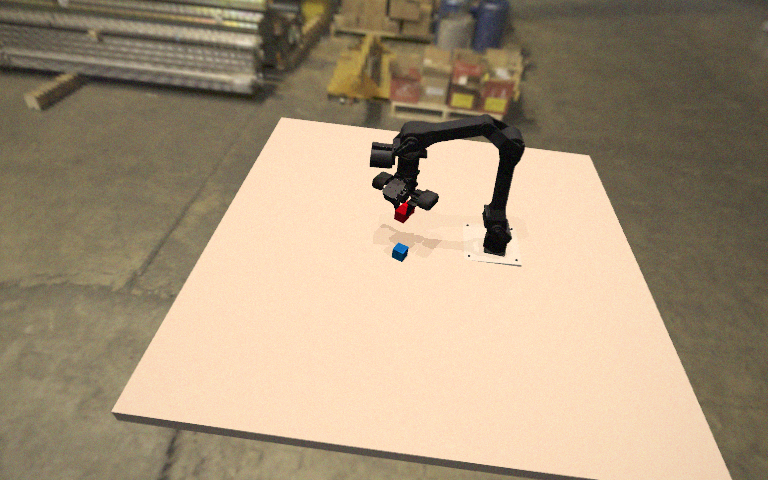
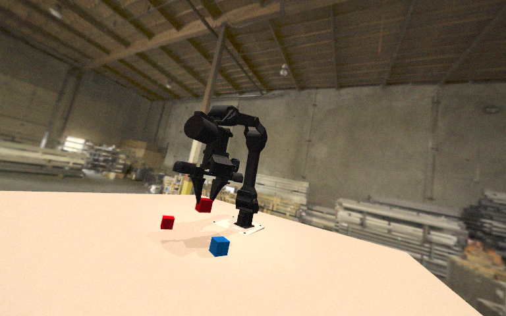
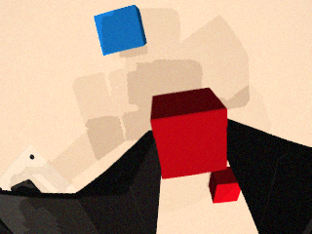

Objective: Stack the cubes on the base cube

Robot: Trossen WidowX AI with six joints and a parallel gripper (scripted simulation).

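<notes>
The gripper (image 1: 403,204) (image 2: 205,201) (image 3: 190,138) is shut on a red cube (image 1: 401,215) (image 2: 203,206) (image 3: 190,146), which hangs roughly level, well above the table. The blue base cube (image 1: 399,253) (image 2: 219,247) (image 3: 120,30) sits on the table with nothing on top. It is off to the side of the held cube, at the upper left of the wrist view. The other red cube (image 2: 167,222) (image 3: 226,191) rests on the table. In the wrist view it is partly hidden by the held cube and a finger; in the top view it is largely hidden by the held cube and gripper.
The arm's white base plate (image 1: 475,254) (image 2: 257,228) (image 3: 31,168) lies on the table (image 1: 368,350) (image 2: 111,275), to the right of the cubes in the top and exterior views. The arm's shadow falls beside the blue cube.
</notes>
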